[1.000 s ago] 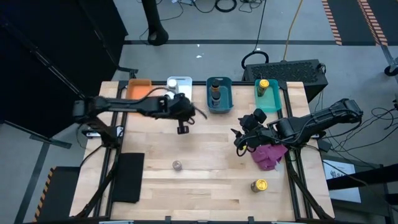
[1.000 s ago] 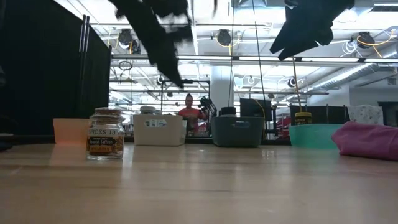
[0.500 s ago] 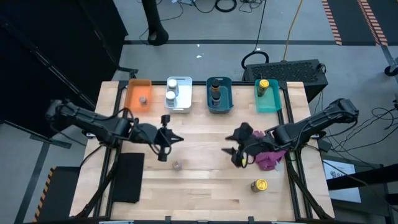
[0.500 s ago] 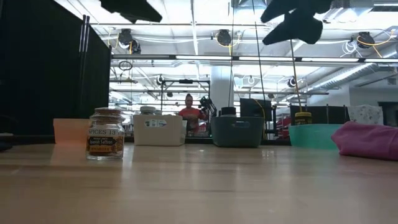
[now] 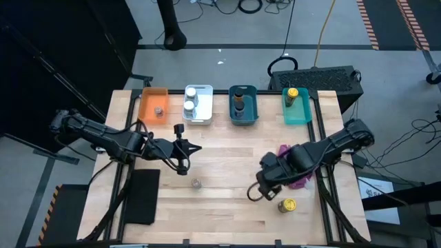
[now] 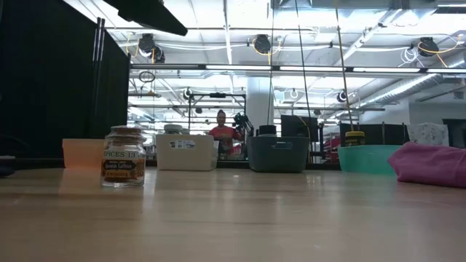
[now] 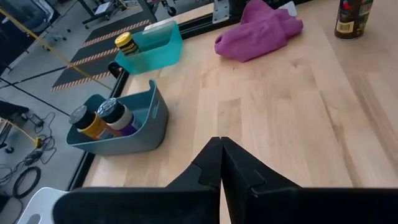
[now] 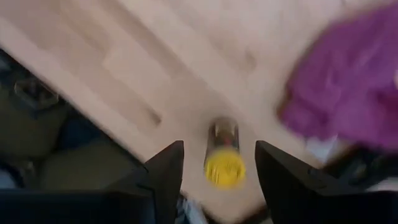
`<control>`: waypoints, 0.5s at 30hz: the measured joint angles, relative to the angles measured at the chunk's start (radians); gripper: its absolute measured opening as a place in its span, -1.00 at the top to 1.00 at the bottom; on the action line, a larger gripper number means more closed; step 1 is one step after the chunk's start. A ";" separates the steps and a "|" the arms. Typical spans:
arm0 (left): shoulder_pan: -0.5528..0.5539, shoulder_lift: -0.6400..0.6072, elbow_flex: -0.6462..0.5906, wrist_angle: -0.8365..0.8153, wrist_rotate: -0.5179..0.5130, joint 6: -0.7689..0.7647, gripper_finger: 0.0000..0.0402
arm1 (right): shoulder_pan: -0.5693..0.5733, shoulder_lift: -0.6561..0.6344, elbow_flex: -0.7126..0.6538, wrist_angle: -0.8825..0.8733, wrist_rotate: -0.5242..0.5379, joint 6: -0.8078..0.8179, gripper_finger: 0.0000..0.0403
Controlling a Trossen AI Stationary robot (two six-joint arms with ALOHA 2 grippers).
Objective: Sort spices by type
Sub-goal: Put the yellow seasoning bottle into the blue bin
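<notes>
We log two spice jars loose on the table: a brown-lidded jar standing upright near centre, and a yellow-lidded jar standing toward the 5 o'clock corner. The rest sit in bins along the 12 o'clock edge: one jar in the orange bin, two white-lidded jars in the white bin, two dark-lidded jars in the blue bin, one yellow-lidded jar in the teal bin.

The right gripper hangs just at 11 o'clock of the yellow-lidded jar, not touching it. In the right wrist view the jar shows in the gap between the two fingers, which stand apart with nothing held.

The left gripper hangs just at 11 o'clock of the brown-lidded jar, clear of it. In the left wrist view its fingertips press together, empty.

The magenta cloth lies at 12 o'clock of the yellow-lidded jar, partly under the right arm. In the low view the brown-lidded jar stands alone on the wood, with a person in red far behind.
</notes>
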 joint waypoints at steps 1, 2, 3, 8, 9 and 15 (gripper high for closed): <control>0.000 0.000 0.000 -0.001 0.000 0.000 0.96 | 0.017 0.012 0.031 -0.037 -0.017 0.018 0.11; 0.000 0.000 0.000 0.000 0.000 0.000 0.96 | 0.036 0.018 0.048 -0.048 -0.022 0.028 0.11; 0.000 0.000 0.000 0.000 -0.001 0.000 0.96 | 0.051 0.018 0.049 -0.047 -0.022 0.034 0.11; 0.000 0.000 0.000 -0.002 -0.001 0.000 0.95 | 0.118 0.008 0.048 -0.053 -0.042 0.244 0.12; 0.000 0.000 0.000 -0.006 -0.001 0.001 0.95 | 0.136 0.005 0.048 -0.053 -0.044 0.277 0.12; 0.000 0.000 0.000 -0.021 -0.002 0.001 0.95 | 0.217 -0.019 0.048 -0.053 -0.039 0.441 0.12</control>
